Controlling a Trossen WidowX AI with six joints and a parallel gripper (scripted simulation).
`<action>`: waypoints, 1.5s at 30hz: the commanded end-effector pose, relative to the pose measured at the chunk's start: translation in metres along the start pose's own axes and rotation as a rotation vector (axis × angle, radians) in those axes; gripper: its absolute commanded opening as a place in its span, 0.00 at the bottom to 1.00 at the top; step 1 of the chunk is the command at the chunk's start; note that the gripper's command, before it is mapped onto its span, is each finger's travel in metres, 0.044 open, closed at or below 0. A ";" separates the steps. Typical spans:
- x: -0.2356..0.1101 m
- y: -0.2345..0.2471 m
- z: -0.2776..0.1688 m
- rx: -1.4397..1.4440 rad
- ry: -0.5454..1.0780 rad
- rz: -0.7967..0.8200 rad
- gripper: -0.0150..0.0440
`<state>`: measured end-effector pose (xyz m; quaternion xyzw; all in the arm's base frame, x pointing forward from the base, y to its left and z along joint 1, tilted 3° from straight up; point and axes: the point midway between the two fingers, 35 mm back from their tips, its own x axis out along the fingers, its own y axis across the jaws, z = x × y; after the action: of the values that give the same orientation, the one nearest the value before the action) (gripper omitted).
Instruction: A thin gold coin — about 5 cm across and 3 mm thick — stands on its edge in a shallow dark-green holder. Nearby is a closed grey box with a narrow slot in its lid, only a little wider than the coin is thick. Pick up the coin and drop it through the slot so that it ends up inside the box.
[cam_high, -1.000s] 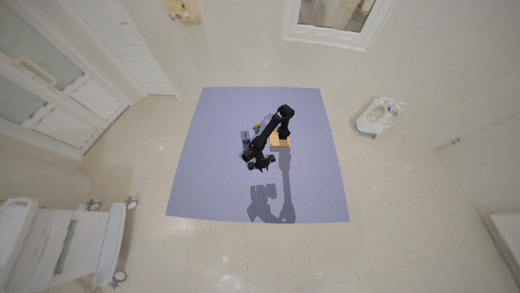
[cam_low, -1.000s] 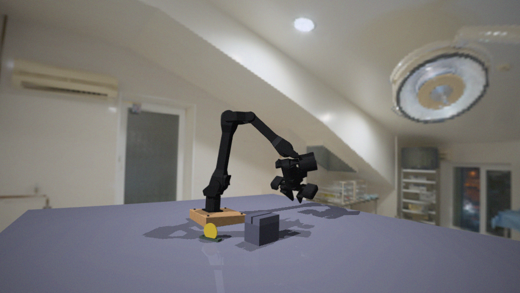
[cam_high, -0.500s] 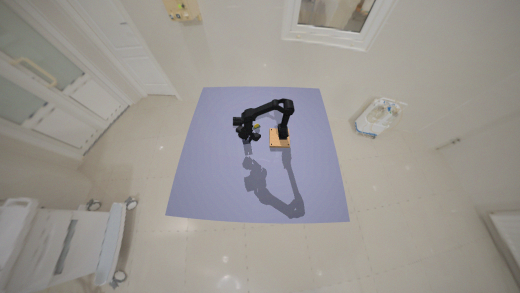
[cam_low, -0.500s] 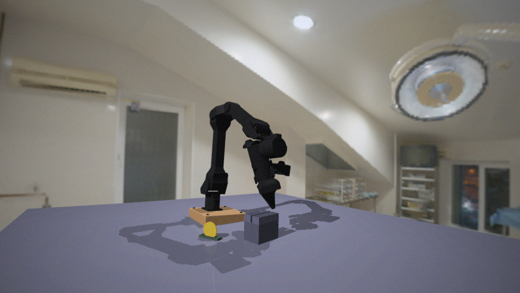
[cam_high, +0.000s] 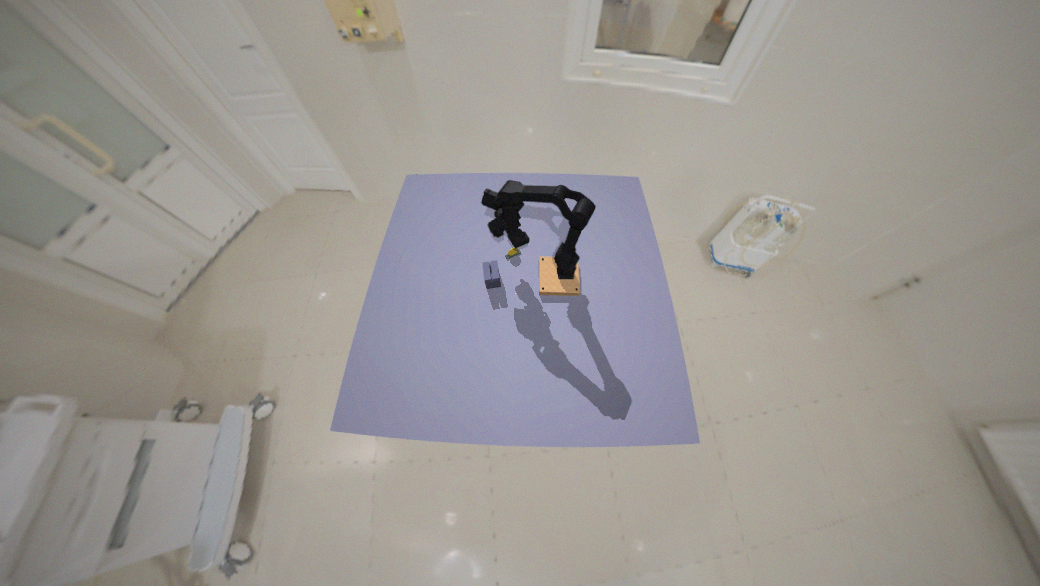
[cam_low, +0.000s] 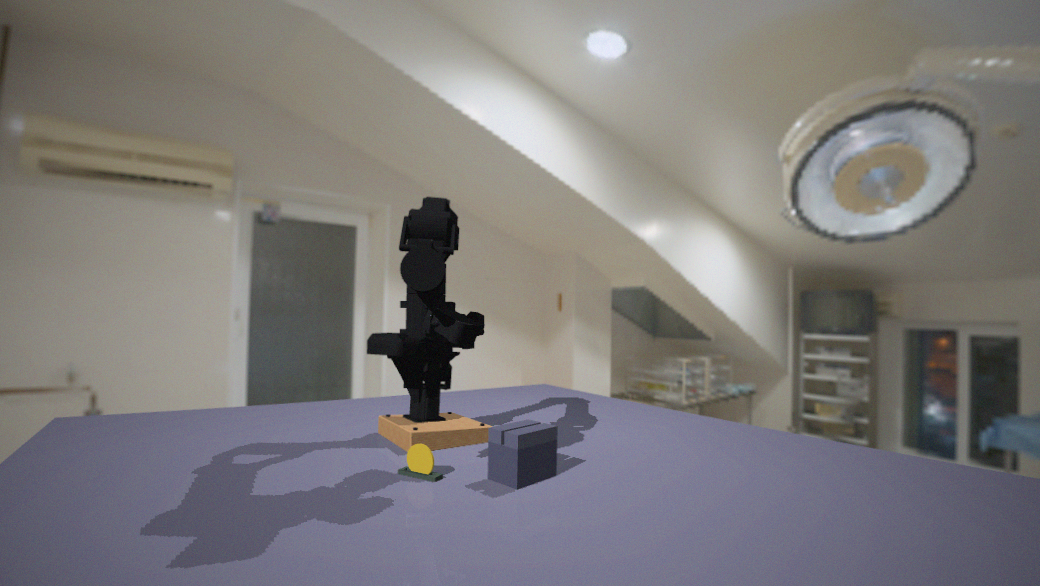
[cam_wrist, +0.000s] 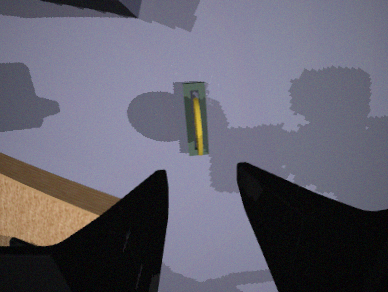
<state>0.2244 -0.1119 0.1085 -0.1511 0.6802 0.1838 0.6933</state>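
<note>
The gold coin (cam_high: 513, 252) (cam_low: 419, 459) (cam_wrist: 198, 125) stands on edge in the dark-green holder (cam_low: 436, 477) (cam_wrist: 195, 86). In the wrist view it is seen edge-on, slightly slanted. My gripper (cam_wrist: 202, 175) is partly open and empty, pointing down above the holder. The coin shows ahead of the gap between the fingertips and touches neither finger. The grey box (cam_high: 492, 283) (cam_low: 537, 457) stands near the holder, with its narrow lid slot visible in the top and exterior views. The fingertips are hard to make out against the black arm in the top and exterior views.
The arm's wooden base (cam_high: 549, 281) (cam_low: 454, 436) (cam_wrist: 40, 215) is close to the holder, on the side away from the box in the top view. The purple table top (cam_high: 436, 349) (cam_low: 655, 524) carries broad arm shadows. A dark shape cuts the wrist view's upper-left edge.
</note>
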 end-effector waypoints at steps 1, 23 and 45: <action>0.021 -0.004 -0.001 -0.002 0.008 -0.003 0.53; 0.061 -0.005 -0.002 -0.002 0.008 -0.003 0.53; 0.096 -0.004 -0.003 -0.002 0.008 -0.003 0.53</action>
<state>0.2275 -0.1138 0.0191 -0.1559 0.6787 0.1814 0.6943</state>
